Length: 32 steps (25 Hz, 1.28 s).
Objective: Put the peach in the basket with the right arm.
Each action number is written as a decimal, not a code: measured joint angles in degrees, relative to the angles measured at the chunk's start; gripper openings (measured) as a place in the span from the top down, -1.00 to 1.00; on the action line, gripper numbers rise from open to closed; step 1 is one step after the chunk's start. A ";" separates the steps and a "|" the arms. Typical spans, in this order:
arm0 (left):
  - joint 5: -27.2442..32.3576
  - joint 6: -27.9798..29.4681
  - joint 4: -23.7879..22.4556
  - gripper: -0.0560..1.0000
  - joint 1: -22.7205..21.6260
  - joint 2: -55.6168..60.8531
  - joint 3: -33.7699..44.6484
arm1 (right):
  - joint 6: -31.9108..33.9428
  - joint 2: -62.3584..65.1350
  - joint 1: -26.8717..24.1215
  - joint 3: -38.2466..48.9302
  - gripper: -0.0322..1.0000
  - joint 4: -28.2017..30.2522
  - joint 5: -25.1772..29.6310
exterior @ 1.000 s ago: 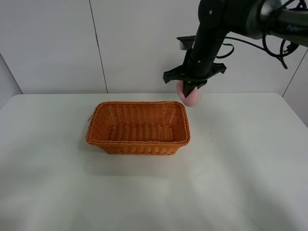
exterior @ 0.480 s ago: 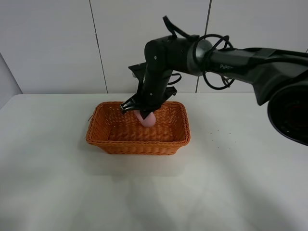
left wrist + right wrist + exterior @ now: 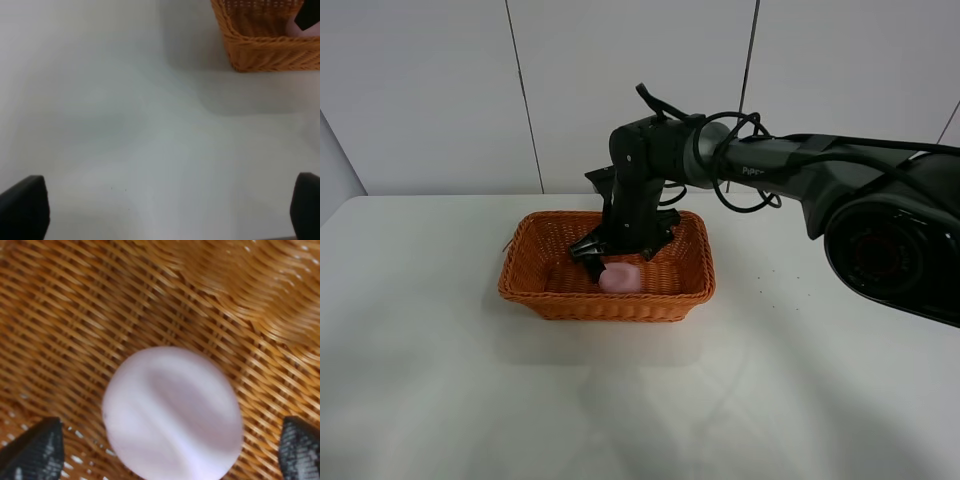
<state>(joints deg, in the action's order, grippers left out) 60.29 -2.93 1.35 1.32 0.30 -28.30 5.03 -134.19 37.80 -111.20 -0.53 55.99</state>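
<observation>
The peach [image 3: 619,279] lies on the floor of the basket [image 3: 535,297], by its near wall. The right hand [image 3: 618,260] hangs just above with its fingers spread wide and clear of the fruit, so the peach rests on the wicker alone and the drop looks done.

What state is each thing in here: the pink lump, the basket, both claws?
peach: lying on the basket's floor, ungripped.
basket: upright on the table, holding the peach.
right gripper: open, fingers spread either side of the peach.
left gripper: open, empty, over the table.
</observation>
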 joint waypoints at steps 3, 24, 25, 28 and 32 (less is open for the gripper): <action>0.00 0.00 0.00 -0.98 0.00 0.00 0.00 | -0.06 0.00 -0.07 -3.89 -0.39 0.00 3.41; 0.00 0.00 0.00 -0.98 0.00 0.00 0.00 | 0.10 0.89 -6.94 -23.93 -0.41 1.09 13.63; 0.00 0.00 0.00 -0.98 0.00 0.00 0.00 | 0.00 0.89 -8.76 -23.93 -0.41 1.09 13.63; 0.00 0.00 0.00 -0.98 0.00 0.00 0.00 | -0.20 0.89 -14.69 -23.93 -0.41 1.09 13.63; 0.00 0.00 0.00 -0.98 0.00 0.00 0.00 | -0.20 0.89 -23.16 -23.93 -0.41 1.27 13.63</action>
<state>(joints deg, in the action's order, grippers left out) 60.29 -2.93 1.35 1.32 0.30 -28.30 4.83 -133.30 14.65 -135.13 0.74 69.62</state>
